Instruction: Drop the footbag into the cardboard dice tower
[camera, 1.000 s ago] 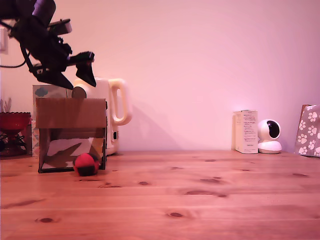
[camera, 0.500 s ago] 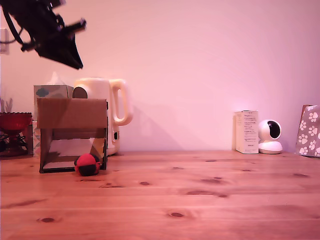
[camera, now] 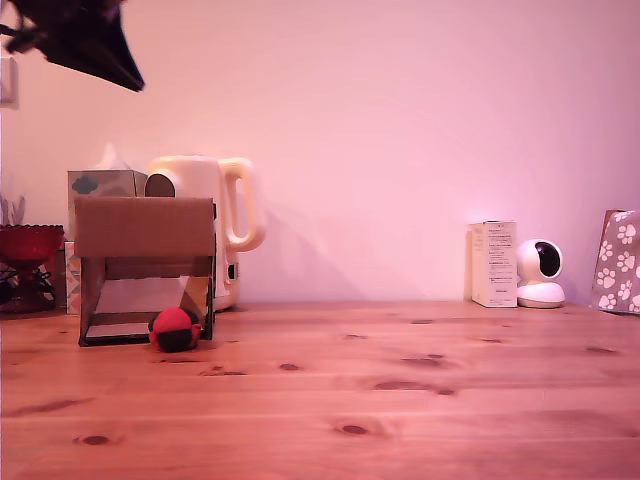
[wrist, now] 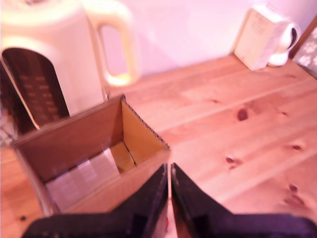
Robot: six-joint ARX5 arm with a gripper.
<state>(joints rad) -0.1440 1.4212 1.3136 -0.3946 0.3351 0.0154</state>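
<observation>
Footbag (camera: 174,329) lies at cardboard dice tower (camera: 145,268) front opening — drop looks done. Gripper (wrist: 169,184) fingers pressed together, empty; we'd retreat up and back, clear of kettle (camera: 210,228).

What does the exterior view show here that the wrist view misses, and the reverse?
Only the exterior view shows the footbag lying on the table at the front opening of the cardboard dice tower, plus the red bowl and tissue box.

Only the wrist view shows the tower's open top and its inside, with no footbag visible there, and the pincer with jaws nearly together and nothing between them.

Both show the tower, cream kettle, white box, and small white camera.
</observation>
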